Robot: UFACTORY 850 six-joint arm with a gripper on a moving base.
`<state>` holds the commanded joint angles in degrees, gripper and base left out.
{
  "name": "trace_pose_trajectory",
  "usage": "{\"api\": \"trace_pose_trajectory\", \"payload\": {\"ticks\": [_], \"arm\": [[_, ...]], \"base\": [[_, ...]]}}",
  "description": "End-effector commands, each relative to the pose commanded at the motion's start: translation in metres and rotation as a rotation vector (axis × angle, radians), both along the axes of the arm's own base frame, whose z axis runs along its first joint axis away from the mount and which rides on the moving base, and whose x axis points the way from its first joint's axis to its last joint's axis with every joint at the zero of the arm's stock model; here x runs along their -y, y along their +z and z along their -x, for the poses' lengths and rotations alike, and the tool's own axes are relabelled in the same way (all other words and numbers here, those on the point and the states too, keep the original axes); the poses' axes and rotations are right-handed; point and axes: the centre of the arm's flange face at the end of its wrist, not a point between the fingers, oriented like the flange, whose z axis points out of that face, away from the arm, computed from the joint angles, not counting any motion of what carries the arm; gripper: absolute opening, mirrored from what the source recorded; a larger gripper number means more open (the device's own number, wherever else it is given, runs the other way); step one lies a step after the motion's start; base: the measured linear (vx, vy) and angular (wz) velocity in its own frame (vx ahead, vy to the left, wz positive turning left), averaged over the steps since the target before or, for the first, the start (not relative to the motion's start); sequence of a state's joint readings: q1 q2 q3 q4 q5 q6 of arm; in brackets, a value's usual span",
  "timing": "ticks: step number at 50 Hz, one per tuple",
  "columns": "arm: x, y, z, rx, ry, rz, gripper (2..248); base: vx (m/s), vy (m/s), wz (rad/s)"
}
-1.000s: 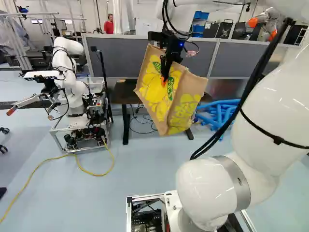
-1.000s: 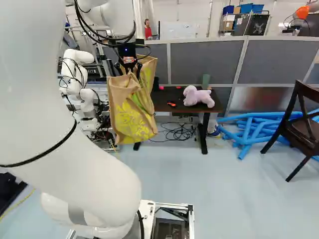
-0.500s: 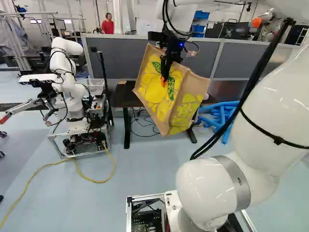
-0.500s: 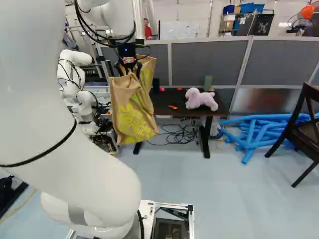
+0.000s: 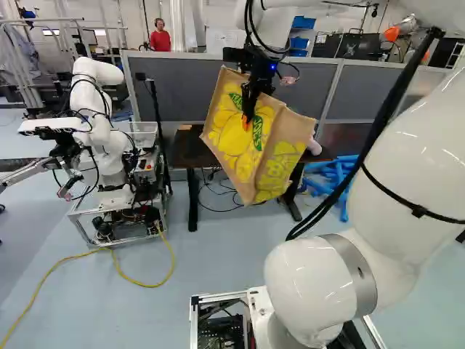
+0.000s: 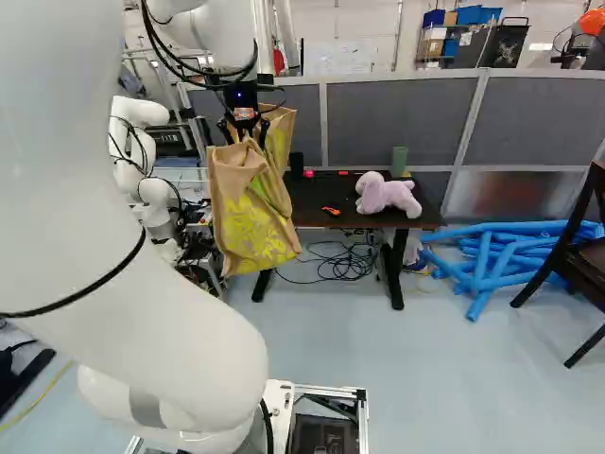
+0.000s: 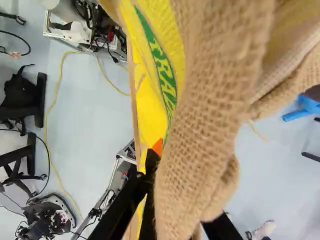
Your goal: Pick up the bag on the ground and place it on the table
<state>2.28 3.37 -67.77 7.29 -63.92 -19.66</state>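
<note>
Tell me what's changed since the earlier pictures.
The base has driven ahead, bringing the table nearer. Nothing was newly gripped or released: the pincer stays shut on the hanging bag. The arm's pose and the plush toy's place on the table look unchanged.

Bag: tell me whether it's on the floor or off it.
Off the floor. The bag hangs from the gripper in both base views, and the wrist view looks past it to floor well below.
</note>
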Motion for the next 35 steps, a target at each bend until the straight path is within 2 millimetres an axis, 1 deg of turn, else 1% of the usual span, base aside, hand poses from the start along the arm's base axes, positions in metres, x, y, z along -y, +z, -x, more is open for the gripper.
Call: {"api": "trace_pose_trajectory", "payload": {"ticks": [35], "arm": [[0.0000, 0.0000, 0.0000, 0.000, 0.000, 0.000, 22]], "base": [[0.133, 0.046, -0.013]]}}
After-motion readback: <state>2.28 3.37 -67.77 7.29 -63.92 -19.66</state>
